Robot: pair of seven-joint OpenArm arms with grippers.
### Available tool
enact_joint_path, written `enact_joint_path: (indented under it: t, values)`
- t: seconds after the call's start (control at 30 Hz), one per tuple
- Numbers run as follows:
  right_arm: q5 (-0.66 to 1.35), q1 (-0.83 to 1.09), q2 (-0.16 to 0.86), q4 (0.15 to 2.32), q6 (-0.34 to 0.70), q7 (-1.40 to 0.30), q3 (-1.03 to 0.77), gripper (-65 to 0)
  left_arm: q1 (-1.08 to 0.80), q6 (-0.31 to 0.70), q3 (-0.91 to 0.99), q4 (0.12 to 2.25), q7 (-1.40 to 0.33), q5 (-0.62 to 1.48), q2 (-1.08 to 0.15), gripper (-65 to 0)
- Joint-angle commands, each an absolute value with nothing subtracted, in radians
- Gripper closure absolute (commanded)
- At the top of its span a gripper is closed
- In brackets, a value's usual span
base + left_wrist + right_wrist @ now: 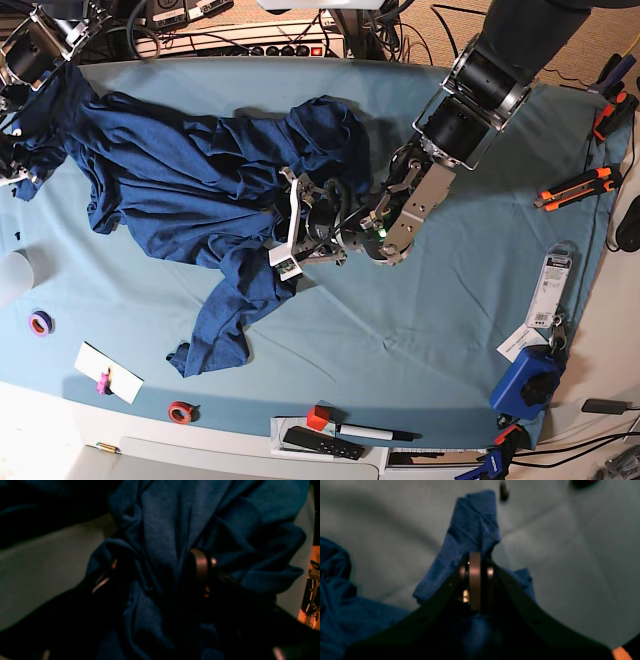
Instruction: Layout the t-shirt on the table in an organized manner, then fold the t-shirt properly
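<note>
The dark navy t-shirt (180, 190) lies crumpled across the left half of the teal table (450, 330), with one sleeve trailing toward the front (215, 340). My left gripper (300, 228) sits low at the shirt's middle, where the folds bunch up. In the left wrist view its fingers (202, 565) stand wide apart with t-shirt (165, 535) cloth heaped between and over them. My right gripper (475, 558) is shut on a fold of the t-shirt (475, 522) that sticks up past the tips. The right arm (32, 48) stands at the far left corner.
Tape rolls (40, 322) (181, 411), a white card (108, 372), a red block (318, 417) and a marker (365, 432) lie along the front. At the right are orange cutters (575, 187), a packet (550, 290) and a blue tool (528, 383). Cables line the back edge.
</note>
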State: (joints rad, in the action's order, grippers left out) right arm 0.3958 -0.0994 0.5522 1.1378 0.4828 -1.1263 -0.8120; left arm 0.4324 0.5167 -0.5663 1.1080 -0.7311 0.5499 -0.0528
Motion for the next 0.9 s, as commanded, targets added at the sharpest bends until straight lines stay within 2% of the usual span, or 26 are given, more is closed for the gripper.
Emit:
enact_joint_path:
  t: [0.0,0.1,0.13,0.37,0.87]
  values:
    - [0.458,-0.116,0.587,1.152,0.516,-1.124,-0.815,-0.4,0.446,0.512,-0.566,1.114,-0.761,0.527,-0.052,-33.0]
    - [0.571,-0.116,0.588,1.152,0.567,-1.158,-0.815,-25.2,0.446,0.512,-0.566,1.114,-0.762,0.527,-0.053,-33.0]
    - [0.609,-0.116,0.588,1.152,0.574,-1.163,-0.815,-29.5,0.446,0.512,-0.566,1.114,-0.762,0.527,-0.053,-33.0]
    - [0.839,-0.116,0.584,1.152,0.617,-1.238,-0.815,-30.1,0.446,0.512,-0.566,1.114,-0.762,0.527,-0.053,-33.0]
    - [0.844,-0.117,0.411,1.152,0.685,-1.177,-0.811,-30.0,0.446,0.512,-0.566,1.114,-0.762,0.527,-0.053,-33.0]
